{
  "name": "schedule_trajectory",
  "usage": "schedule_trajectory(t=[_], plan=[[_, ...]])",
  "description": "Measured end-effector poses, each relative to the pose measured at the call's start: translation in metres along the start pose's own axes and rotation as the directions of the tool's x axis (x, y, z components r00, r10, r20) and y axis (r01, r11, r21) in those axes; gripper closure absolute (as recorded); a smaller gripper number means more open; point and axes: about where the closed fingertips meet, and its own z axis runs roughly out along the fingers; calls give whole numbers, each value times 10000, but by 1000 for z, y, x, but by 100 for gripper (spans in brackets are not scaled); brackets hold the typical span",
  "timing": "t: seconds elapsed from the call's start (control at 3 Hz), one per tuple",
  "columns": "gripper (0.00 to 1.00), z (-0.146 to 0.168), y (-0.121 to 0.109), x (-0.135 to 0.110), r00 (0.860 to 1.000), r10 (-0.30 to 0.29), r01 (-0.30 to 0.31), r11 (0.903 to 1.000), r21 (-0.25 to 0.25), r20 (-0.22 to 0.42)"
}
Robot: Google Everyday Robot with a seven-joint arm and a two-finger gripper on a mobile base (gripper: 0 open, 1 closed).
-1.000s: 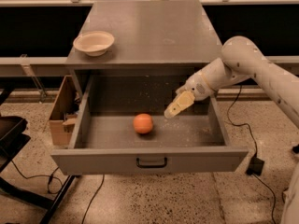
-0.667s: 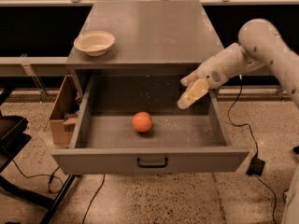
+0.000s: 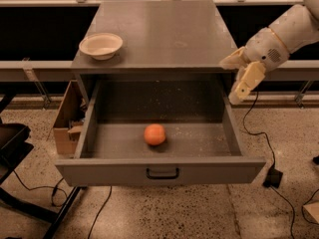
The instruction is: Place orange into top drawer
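Note:
The orange (image 3: 155,134) lies on the speckled floor of the open top drawer (image 3: 162,172), near its middle and toward the front. The drawer is pulled out, its dark handle (image 3: 162,174) facing me. My gripper (image 3: 238,78) is at the drawer's right side, above its right wall and beside the cabinet's front right corner, well apart from the orange. Its cream fingers (image 3: 246,82) hold nothing.
A cream shallow bowl (image 3: 100,45) sits on the grey cabinet top (image 3: 164,31) at the left. A cardboard box (image 3: 67,121) stands left of the drawer. Cables run over the speckled floor. A dark chair base (image 3: 12,148) is at far left.
My gripper has moved up and to the right, out of the drawer to beyond its right wall. The orange stays where it lay in the drawer.

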Motion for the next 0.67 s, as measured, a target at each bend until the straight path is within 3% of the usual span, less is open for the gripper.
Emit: schedule_trajectory(t=[0.33, 0.67], plan=[[0, -51, 30, 22, 9854, 790, -487, 9796, 1950, -1511], [0, -77, 57, 42, 9568, 2207, -1321, 9099, 3933, -1891]])
